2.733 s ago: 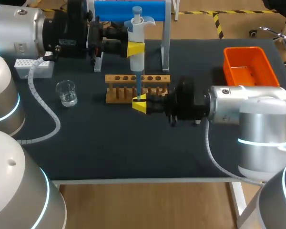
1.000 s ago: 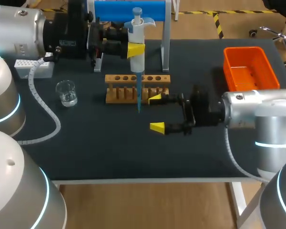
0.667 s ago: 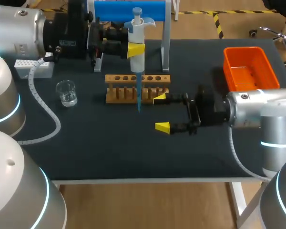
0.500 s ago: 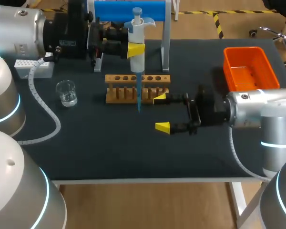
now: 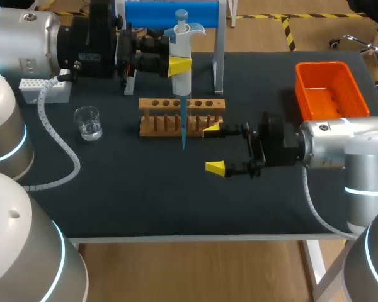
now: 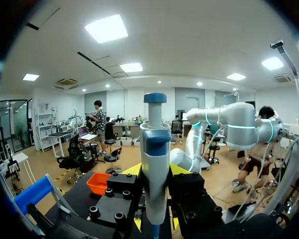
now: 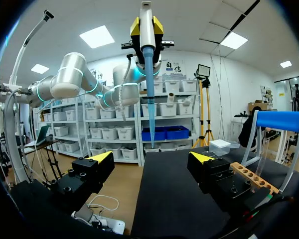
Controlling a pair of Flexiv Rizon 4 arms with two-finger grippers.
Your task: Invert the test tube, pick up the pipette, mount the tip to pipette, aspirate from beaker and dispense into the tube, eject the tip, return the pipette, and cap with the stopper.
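L gripper [image 5: 179, 65] clamped on pipette [image 5: 181, 44], blue tip [image 5: 183, 129] hanging by rack [image 5: 157, 104] | R gripper [image 5: 213, 148] splayed wide, just beside rack

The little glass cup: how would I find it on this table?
Start at the dark table and find the wooden rack in its middle. Left of the rack stands the beaker, nearer the front edge than the white box. It's a small, round, see-through cup, unlike the blocky box.

Held left gripper [image 5: 179, 65] upper centre, clamped on pipette [image 5: 182, 38]; left arm [image 5: 25, 38] from upper left. Held right gripper [image 5: 213, 149] mid-frame, fingers spread wide; right arm [image 5: 340, 145] from right edge.
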